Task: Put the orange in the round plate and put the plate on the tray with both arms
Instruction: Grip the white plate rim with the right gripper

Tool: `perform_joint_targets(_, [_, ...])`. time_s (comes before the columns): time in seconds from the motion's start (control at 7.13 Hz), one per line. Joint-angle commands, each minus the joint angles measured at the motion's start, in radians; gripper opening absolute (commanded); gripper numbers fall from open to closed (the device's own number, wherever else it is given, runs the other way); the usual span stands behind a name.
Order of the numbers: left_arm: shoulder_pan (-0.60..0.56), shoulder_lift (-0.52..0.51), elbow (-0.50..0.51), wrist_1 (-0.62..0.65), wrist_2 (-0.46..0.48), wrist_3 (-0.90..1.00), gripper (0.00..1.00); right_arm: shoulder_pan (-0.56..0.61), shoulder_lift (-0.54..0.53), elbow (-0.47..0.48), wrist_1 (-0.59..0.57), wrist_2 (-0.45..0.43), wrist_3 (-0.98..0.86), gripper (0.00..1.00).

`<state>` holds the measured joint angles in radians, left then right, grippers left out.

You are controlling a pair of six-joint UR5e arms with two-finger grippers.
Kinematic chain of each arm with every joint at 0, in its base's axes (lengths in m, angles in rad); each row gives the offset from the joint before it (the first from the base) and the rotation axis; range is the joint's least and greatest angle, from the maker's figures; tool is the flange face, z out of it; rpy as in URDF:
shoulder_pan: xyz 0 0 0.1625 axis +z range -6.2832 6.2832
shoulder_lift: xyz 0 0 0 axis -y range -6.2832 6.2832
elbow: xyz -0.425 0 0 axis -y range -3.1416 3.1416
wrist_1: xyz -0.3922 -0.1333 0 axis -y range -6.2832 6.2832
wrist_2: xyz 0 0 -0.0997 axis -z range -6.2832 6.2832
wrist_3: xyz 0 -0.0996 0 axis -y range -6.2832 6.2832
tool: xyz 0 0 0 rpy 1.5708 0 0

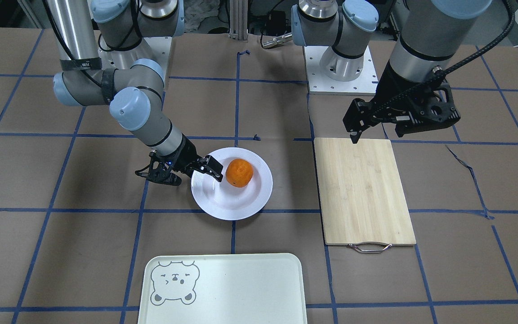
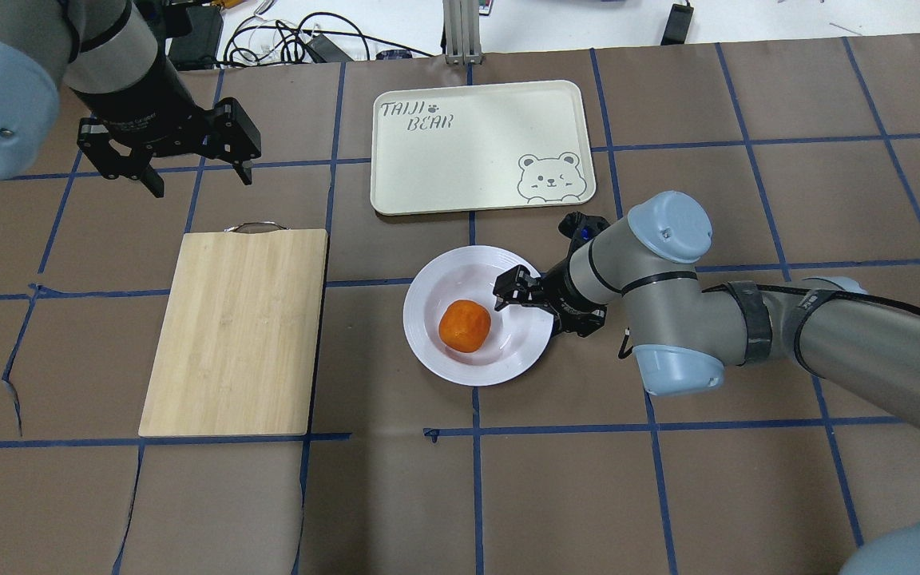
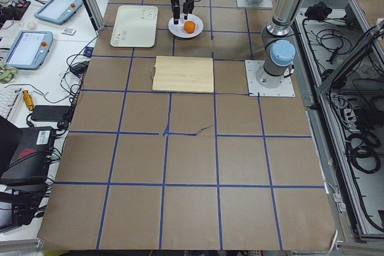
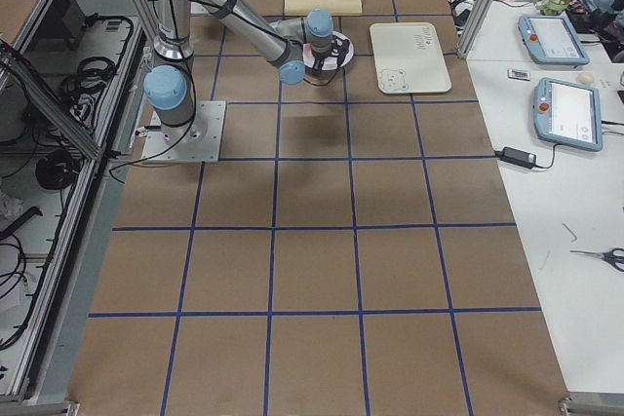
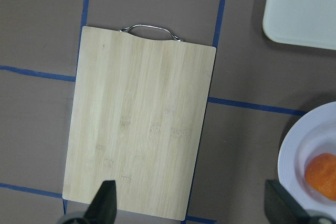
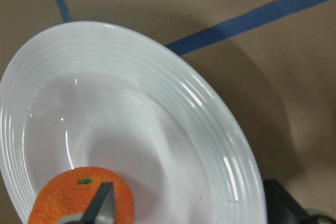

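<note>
Overhead exterior: the orange (image 2: 465,326) sits in the plate (image 2: 436,279), near the tray (image 2: 460,160). The plate looks glossy, stiff and likely slippery, so grip opposite rims. The right gripper (image 2: 532,313) straddles the rim, unclenched, and the left gripper (image 2: 202,184) hovers spread.

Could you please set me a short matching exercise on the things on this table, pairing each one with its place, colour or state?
Things:
1. orange
2. tray
3. board
4. left gripper

Descriptions:
a. raised above the table, open, holding nothing
b. lying in the plate
c. light wood, nothing on it
d. pale mint-white, nothing on it

Pairs: 1-b, 2-d, 3-c, 4-a
</note>
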<state>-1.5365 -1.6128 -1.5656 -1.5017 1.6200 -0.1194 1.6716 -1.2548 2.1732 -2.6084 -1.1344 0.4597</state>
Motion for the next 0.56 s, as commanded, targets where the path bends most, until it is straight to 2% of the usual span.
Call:
perform_joint_targets(0.0, [-0.001, 0.005, -0.008, 0.0, -0.002, 0.0, 1.0, 0.0, 0.002, 0.019, -0.002, -0.002, 0.017, 0.96])
perform_joint_targets(0.42, [0.001, 0.013, -0.021, 0.0, 0.006, 0.001, 1.0, 0.0, 0.009, 0.028, -0.002, 0.005, 0.017, 0.89])
